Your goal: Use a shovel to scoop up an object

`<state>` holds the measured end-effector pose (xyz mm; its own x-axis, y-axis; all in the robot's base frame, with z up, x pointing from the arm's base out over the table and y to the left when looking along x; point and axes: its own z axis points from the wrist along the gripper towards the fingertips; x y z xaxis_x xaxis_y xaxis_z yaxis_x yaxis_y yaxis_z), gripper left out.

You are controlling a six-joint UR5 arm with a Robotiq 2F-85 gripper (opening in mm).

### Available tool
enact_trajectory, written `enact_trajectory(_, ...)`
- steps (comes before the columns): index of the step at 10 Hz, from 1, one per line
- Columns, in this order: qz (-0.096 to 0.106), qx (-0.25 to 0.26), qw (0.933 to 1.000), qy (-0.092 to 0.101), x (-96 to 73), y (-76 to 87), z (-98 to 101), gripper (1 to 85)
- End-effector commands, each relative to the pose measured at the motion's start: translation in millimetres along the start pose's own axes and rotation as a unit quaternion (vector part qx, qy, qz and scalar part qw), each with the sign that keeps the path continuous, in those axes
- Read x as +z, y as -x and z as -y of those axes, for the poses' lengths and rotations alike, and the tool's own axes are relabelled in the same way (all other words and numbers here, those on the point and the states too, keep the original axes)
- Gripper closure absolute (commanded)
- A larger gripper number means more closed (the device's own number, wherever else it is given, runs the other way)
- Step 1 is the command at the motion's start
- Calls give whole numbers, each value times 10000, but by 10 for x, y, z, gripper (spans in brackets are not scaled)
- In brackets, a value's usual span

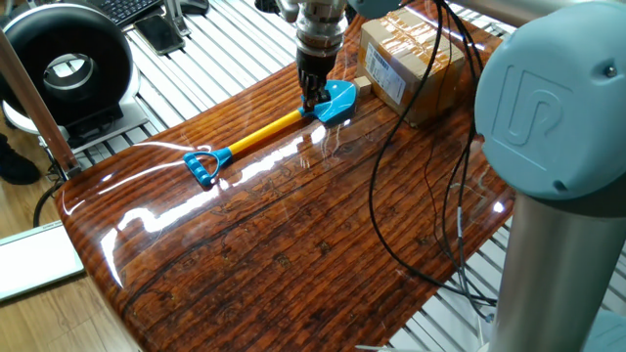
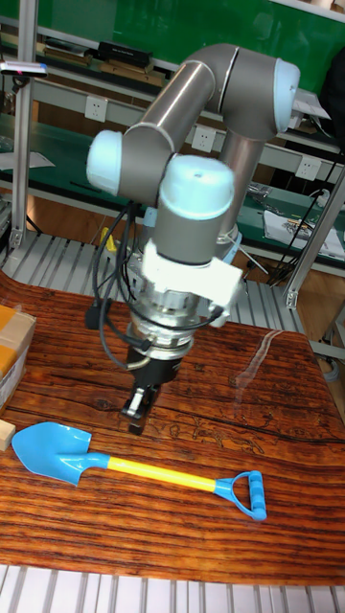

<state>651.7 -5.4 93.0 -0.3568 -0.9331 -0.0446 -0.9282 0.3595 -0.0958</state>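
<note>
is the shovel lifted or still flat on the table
Flat on the table. The shovel lies full length on the wood in both views, and the hand is up above the table, not gripping it.

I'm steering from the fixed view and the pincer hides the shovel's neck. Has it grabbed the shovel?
Observer: No. In the tall fixed view the pincer is clear of the shovel, with a strip of the table showing between them.
Operator: Is anything in the blue scoop?
Observer: Nothing. The whole blade shows, and it is empty.
Operator: Where's the little cube?
Observer: The cube is at the picture's left edge, just beyond the blade's tip, on the table.
</note>
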Motion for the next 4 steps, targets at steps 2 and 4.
enact_trajectory(2, -49, 204, 9997, -135, -165, 264, 55, 843)
enact_trajectory(4, -53, 223, 9996, -186, -161, 257, 86, 843)
